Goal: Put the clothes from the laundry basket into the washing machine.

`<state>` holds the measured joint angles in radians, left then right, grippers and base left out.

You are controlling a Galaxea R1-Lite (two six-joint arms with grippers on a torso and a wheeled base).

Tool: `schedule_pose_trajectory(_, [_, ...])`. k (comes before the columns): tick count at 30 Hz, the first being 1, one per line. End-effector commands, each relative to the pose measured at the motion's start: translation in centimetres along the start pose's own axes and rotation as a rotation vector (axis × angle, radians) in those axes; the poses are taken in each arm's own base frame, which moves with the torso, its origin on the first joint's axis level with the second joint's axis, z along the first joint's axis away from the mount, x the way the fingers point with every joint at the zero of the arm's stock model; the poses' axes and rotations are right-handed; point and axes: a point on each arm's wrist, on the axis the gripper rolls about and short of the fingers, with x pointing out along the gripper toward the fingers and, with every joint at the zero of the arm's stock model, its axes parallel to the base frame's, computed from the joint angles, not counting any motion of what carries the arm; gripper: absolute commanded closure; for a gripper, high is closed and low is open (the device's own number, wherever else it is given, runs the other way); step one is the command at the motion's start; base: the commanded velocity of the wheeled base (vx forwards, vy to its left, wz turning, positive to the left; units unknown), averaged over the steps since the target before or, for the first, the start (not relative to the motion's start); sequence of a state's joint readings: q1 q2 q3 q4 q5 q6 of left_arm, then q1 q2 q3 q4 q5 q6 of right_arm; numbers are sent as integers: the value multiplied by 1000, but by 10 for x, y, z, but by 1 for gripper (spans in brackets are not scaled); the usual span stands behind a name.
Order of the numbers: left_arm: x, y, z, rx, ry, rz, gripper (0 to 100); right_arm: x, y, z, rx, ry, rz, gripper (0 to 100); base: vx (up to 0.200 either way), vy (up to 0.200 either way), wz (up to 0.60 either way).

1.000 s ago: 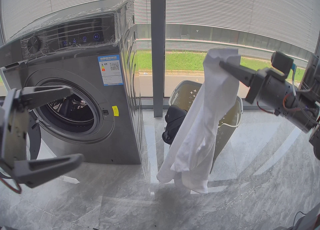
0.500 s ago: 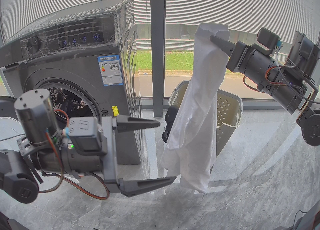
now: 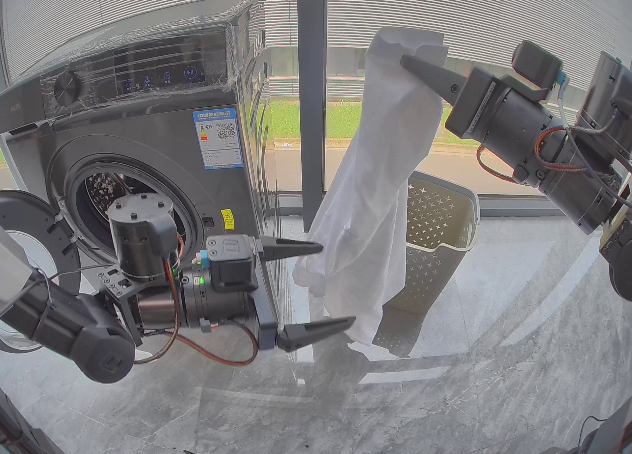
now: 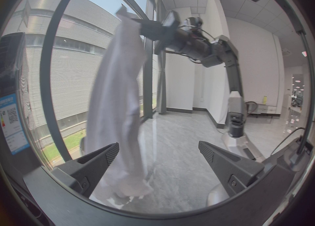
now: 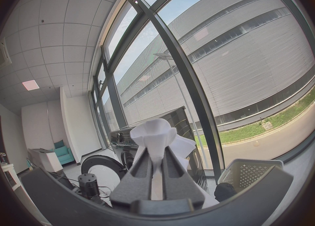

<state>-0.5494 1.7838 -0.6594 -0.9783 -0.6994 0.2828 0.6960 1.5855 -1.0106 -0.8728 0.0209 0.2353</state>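
- the right hand [image 3: 405,61], in the upper right of the head view, was clamped on the top of a white garment [image 3: 372,185], with a bunch of cloth pinched between its fingers.
- the garment hung down the centre of the frame in front of the laundry basket [image 3: 438,225], and its lower end was near the floor [image 3: 461,370].
- the left hand [image 3: 338,285], low and left of centre, was spread wide and held nothing. the garment's lower part hung at its fingertips, and it could not be told whether they touched.
- the washing machine [image 3: 164,133] stood at the left, with its door [image 3: 26,225] swung open at the far left edge and the drum opening [image 3: 112,205] uncovered.
- a dark garment [image 5: 226,190] hung over the rim of the basket at the lower right of the right wrist view.
- the step in hand looked like the carry from basket to machine: the white garment was out of the basket but not yet in the drum.
- the next move probably called for the left hand to gather the trailing end, then for the cloth to be brought left and fed into the drum opening.
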Motion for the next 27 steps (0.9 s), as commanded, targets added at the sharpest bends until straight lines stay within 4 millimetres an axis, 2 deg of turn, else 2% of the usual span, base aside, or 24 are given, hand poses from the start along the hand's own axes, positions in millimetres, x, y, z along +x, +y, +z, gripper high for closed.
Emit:
schedule_pose_trajectory(1, [2, 25, -3, 11, -3, 74, 0, -11, 5, 10, 14, -22, 14, 100, 0, 0, 0])
schedule_pose_trajectory(9, [6, 28, -7, 10, 0, 72, 0, -16, 9, 11, 17, -22, 26, 100, 0, 0, 0])
schedule_pose_trajectory(27, [20, 11, 3, 27, -45, 7, 0, -14, 12, 11, 21, -22, 37, 100, 0, 0, 0])
